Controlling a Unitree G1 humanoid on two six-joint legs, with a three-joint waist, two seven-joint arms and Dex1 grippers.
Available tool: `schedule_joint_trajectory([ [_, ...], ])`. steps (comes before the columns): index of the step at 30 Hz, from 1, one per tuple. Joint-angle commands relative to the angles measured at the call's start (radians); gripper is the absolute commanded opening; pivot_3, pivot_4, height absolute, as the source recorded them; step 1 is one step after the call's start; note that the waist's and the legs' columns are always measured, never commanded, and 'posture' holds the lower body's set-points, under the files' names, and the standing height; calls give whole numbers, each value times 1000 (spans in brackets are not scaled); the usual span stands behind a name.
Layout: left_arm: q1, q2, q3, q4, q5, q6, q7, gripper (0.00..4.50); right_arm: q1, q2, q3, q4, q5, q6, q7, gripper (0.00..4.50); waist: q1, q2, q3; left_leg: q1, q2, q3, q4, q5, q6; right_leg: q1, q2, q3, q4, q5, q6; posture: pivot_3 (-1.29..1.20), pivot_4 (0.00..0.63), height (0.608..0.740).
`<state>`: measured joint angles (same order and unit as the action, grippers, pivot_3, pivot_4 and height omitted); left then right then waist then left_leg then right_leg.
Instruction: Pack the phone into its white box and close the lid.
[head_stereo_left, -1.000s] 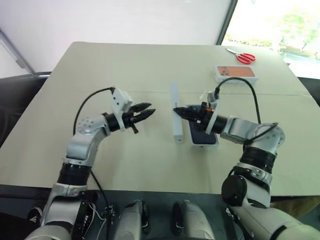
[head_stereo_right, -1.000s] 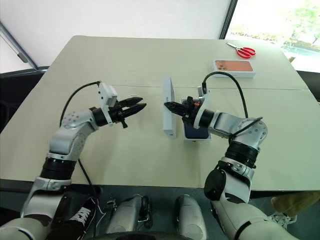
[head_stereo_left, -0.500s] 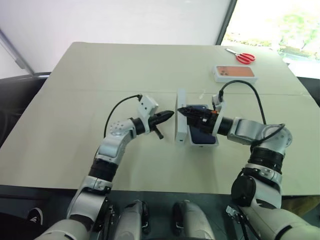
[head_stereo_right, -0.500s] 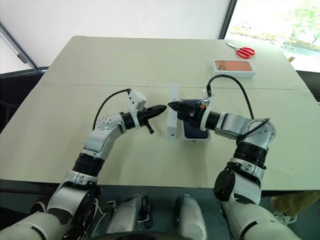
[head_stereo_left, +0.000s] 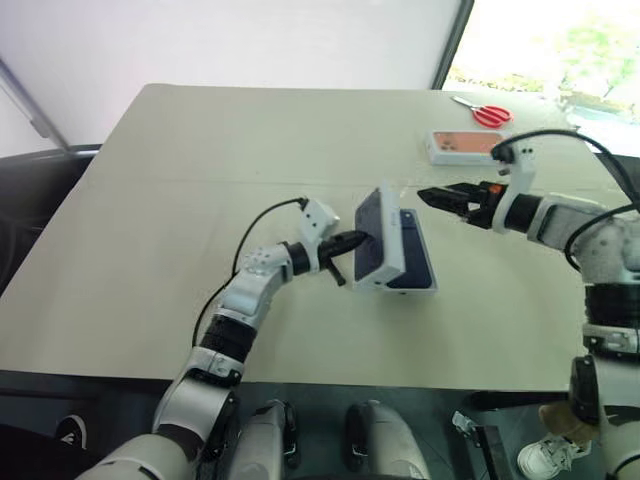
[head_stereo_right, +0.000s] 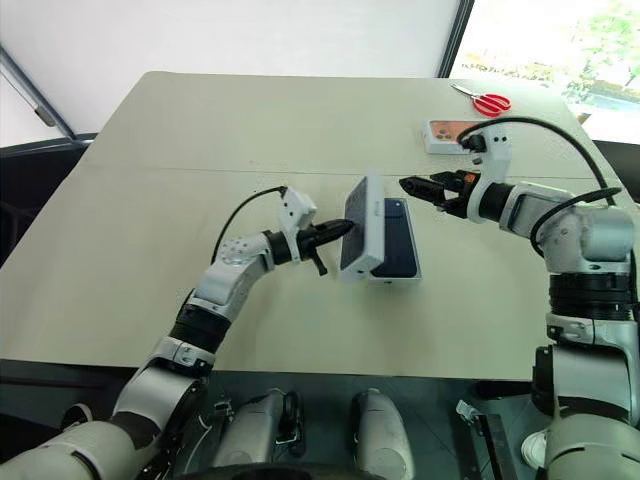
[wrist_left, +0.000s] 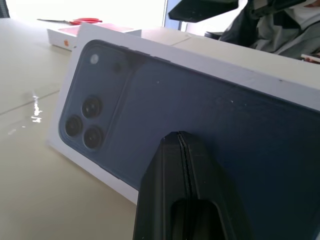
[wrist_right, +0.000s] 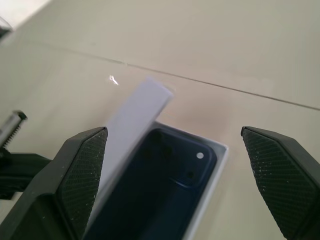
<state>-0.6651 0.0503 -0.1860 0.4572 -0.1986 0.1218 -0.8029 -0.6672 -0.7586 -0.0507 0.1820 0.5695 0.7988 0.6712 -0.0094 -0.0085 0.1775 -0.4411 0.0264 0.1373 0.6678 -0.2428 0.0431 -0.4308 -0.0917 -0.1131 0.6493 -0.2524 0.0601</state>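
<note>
The dark navy phone (head_stereo_left: 412, 258) lies in the white box (head_stereo_left: 424, 287) near the table's middle. The lid (head_stereo_left: 376, 236) leans tilted over the box's left side, with a printed dark phone picture on its outer face (wrist_left: 200, 115). My left gripper (head_stereo_left: 358, 238) is shut, and its tip rests against that outer face. My right gripper (head_stereo_left: 428, 196) hangs open above the table, off to the right of the box and holding nothing. From the right wrist, the phone (wrist_right: 150, 195) shows in the box under the leaning lid (wrist_right: 134, 122).
A white box with an orange phone picture (head_stereo_left: 466, 145) and red scissors (head_stereo_left: 489, 114) lie at the far right of the table. The table's front edge runs well below the box.
My right gripper let go of the upright lid, opened, and drew back to the right. My left gripper moved right against the lid, which now tilts over the box.
</note>
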Motion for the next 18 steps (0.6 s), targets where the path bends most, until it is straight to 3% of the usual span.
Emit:
schedule_joint_trajectory([
  [1, -48, -34, -13, 23, 16, -40, 0, 0, 28, -22, 65, 5, -167, -190, 17, 4469, 1, 0, 0, 0, 0, 0, 0, 0, 0, 0, 0, 0, 0, 0, 0, 0, 150, 738],
  [5, -44, -33, -2, 3, 12, -36, -1, 0, 61, -48, 160, -9, -356, -373, 16, 4469, -1, 0, 0, 0, -1, 0, 0, 1, -1, 0, -1, 0, 0, 0, 0, 0, 150, 738],
  [10, -19, 16, 26, -55, -1, -21, -5, 0, 48, -34, 134, 35, -401, -440, 33, 4469, -3, 0, 0, 1, 0, 0, 0, 2, -3, 0, -1, 0, 0, 0, 0, 0, 150, 738],
  [13, -16, 55, 60, -64, -10, -12, 8, 0, 68, -35, 122, 29, -388, -452, 86, 3586, -1, 0, 0, 1, 0, 0, 0, 2, -3, 0, -1, 0, 0, 0, 0, 0, 150, 738],
  [18, -21, 76, 88, -39, -14, 21, 20, 0, 74, -33, 125, 47, -427, -467, 99, 1055, 5, 0, 0, 1, 0, 0, 1, 2, -3, 1, -1, 0, 0, 0, 0, 0, 150, 738],
])
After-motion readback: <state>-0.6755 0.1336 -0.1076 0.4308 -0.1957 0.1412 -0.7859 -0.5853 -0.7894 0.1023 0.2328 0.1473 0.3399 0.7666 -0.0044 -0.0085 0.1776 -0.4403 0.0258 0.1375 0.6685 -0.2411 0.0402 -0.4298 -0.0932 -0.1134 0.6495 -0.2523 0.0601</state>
